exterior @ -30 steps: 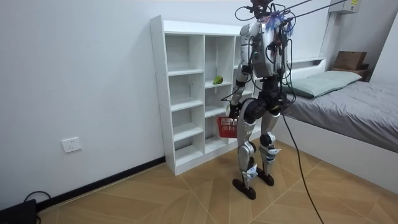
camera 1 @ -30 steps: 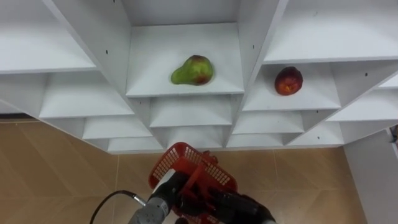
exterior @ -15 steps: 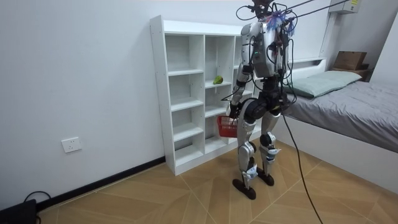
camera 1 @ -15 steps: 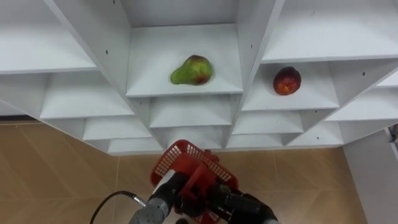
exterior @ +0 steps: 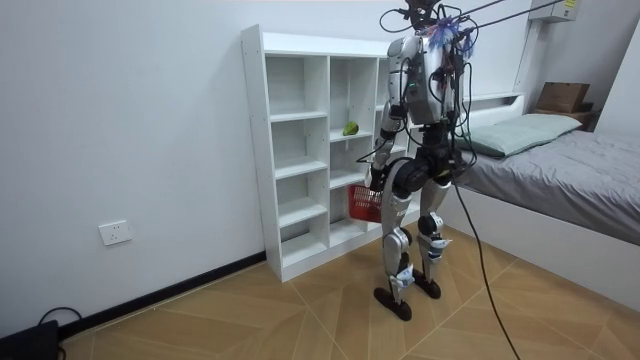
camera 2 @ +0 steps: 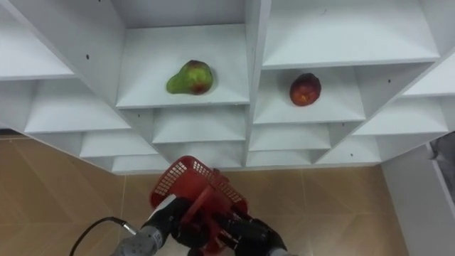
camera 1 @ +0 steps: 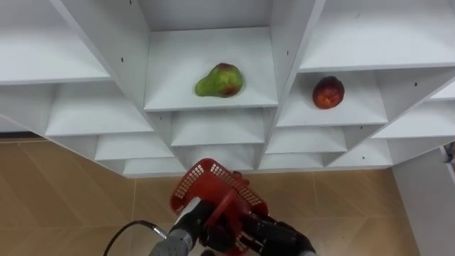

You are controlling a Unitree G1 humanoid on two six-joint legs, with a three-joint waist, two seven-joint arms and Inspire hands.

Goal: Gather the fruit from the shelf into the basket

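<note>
The lower edge of the eye views cuts off the left robot hand (camera 1: 229, 232), whose dark fingers are curled round the handle of a red mesh basket (camera 1: 205, 178). The hand and handle cover the basket's inside, so what it holds cannot be told. In the room view the robot's body hides the compartment to the right of the pear.

A wooden floor (camera 1: 64, 192) runs under the white closet (camera 1: 281, 43), which stands against a pale wall (exterior: 130, 120) with a socket (exterior: 115, 232) low down. The robot stands upright just before the closet, with a grey bed (exterior: 560, 170) behind it on the room view's right.

A green pear (camera 1: 220, 80) with a red blush lies on its side on a shelf in the middle column. A round red fruit (camera 1: 328, 92) sits in the next compartment to the right, a little lower. The basket hangs well below both, over the floor in front of the lowest shelves.
</note>
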